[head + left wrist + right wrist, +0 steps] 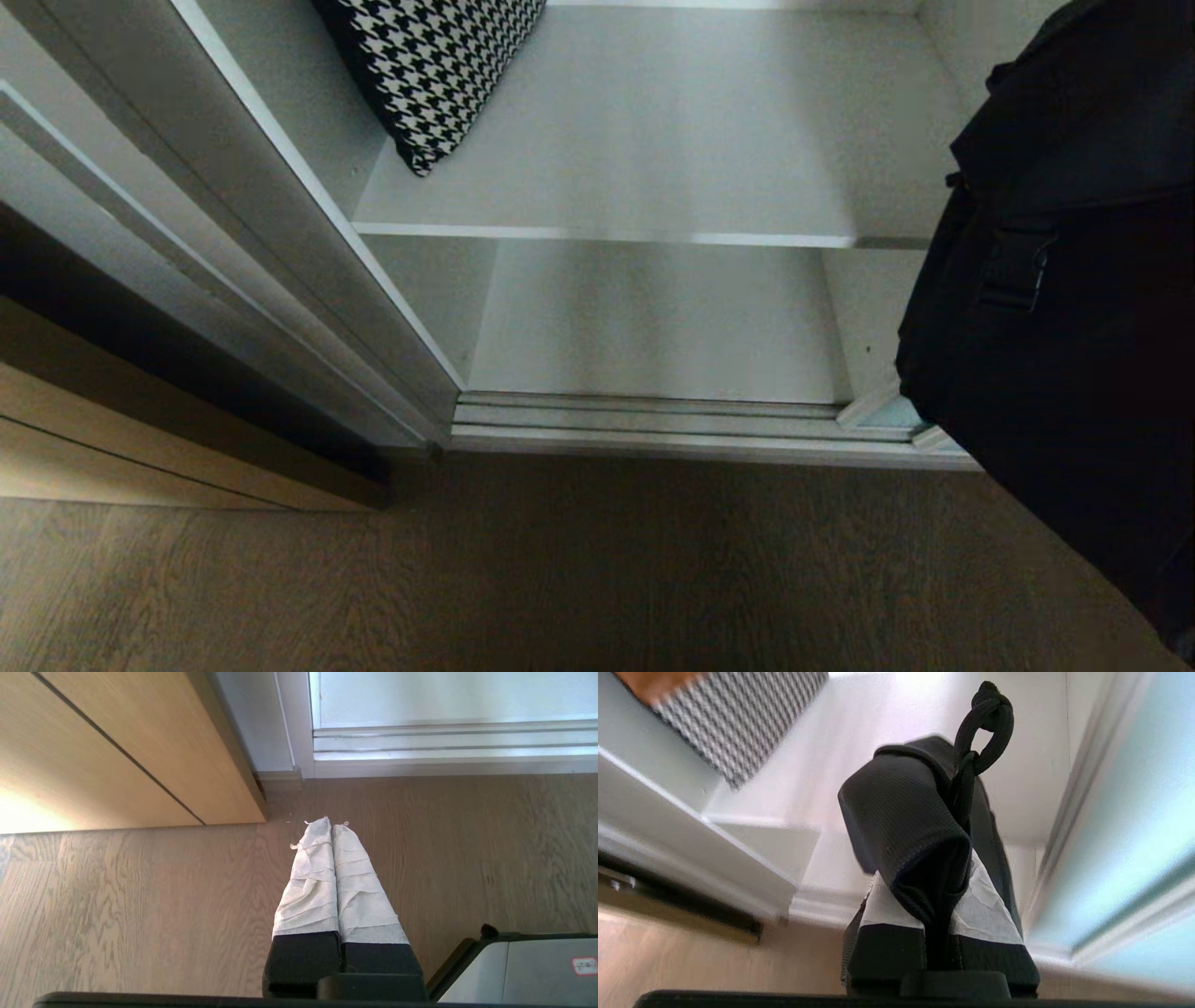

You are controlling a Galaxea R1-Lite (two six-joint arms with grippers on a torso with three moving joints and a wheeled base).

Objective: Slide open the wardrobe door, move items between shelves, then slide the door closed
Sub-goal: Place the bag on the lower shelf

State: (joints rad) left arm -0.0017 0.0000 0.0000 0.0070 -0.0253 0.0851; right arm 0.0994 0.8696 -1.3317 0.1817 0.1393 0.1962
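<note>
While the right tool (941, 914) is pinching a folded strap, the bag (1074, 308) is hanging limp before the open shelves (607, 233). Soft, likely sagging; grabbing webbing beats fabric. Left tool (332, 830) is sitting pressed together, parked above the floor.

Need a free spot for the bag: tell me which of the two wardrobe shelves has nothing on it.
The lower shelf, just behind the door track, shows nothing on it. The upper shelf carries a houndstooth cushion at its left end.
</note>
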